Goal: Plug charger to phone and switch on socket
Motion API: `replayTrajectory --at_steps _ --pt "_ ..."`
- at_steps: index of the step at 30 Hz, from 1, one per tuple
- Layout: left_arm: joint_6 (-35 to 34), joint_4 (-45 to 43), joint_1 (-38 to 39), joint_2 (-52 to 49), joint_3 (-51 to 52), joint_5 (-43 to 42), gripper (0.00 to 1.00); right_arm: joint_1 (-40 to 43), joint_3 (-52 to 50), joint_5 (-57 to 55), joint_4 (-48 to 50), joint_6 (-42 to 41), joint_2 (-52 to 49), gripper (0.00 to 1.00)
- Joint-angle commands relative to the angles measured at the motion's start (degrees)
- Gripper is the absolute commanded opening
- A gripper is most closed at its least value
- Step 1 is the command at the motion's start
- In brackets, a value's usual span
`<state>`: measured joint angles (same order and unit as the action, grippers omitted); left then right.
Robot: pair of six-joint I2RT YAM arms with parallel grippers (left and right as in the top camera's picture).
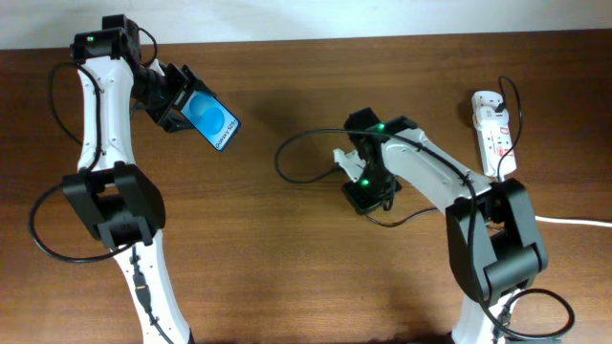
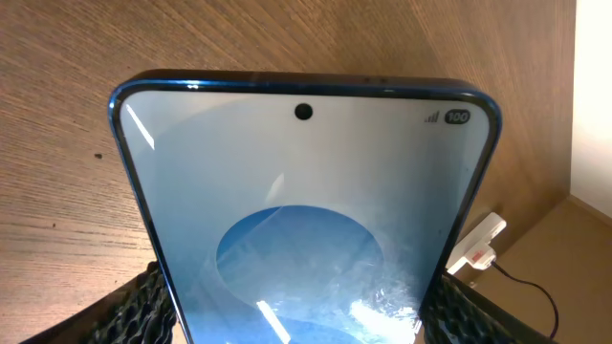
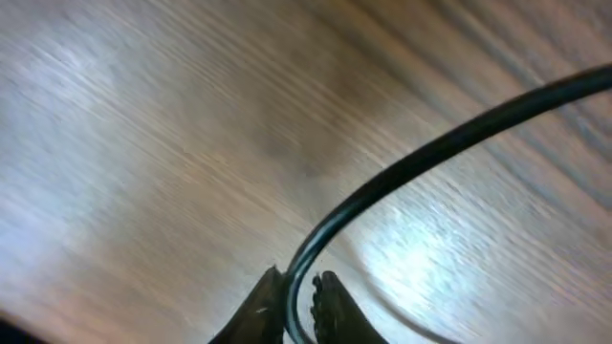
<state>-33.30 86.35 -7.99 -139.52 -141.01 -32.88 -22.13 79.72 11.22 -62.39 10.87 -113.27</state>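
Note:
My left gripper [image 1: 182, 103] is shut on the phone [image 1: 212, 119] and holds it above the table at the far left; its blue screen fills the left wrist view [image 2: 306, 220], with my fingers [image 2: 296, 315] at both of its sides. My right gripper [image 1: 368, 191] is at the table's middle, shut on the charger [image 1: 301, 158], a thin black cable that runs to the right. In the right wrist view the cable [image 3: 411, 162] runs between my closed fingertips [image 3: 304, 304]. Its plug end is hidden. The white socket [image 1: 492, 129] lies at the far right.
The socket's thick white cord [image 1: 574, 222] runs off the right edge. The socket also shows small in the left wrist view [image 2: 476, 244]. Black arm cables hang beside both arm bases. A pale wall borders the table's far edge.

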Motion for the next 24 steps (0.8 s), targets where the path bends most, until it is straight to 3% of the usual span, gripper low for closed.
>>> replayTrajectory --at_steps 1,3,6,10,15,24 --pt "-0.52 0.07 0.11 -0.28 -1.64 -1.88 0.00 0.76 0.98 -1.38 -0.20 4.28 -0.55 0.40" --pt "-0.52 0.07 0.11 -0.28 -1.64 -1.88 0.00 1.11 2.80 -1.33 -1.01 0.13 -0.55 0.57" --pt "-0.52 0.07 0.11 -0.28 -1.64 -1.86 0.00 2.14 12.11 -0.70 -6.05 -8.11 -0.55 0.60" --pt "-0.52 0.04 0.37 -0.28 -1.64 -1.86 0.00 3.30 21.97 -0.83 -3.72 -22.75 -0.57 0.79" --pt "-0.52 0.00 0.37 -0.28 -1.64 -1.86 0.00 3.41 22.14 1.38 3.58 -33.88 -4.90 0.81" --pt "-0.52 -0.35 0.37 -0.28 -1.64 -1.86 0.00 3.50 36.46 7.85 -4.70 -33.64 -22.86 0.72"
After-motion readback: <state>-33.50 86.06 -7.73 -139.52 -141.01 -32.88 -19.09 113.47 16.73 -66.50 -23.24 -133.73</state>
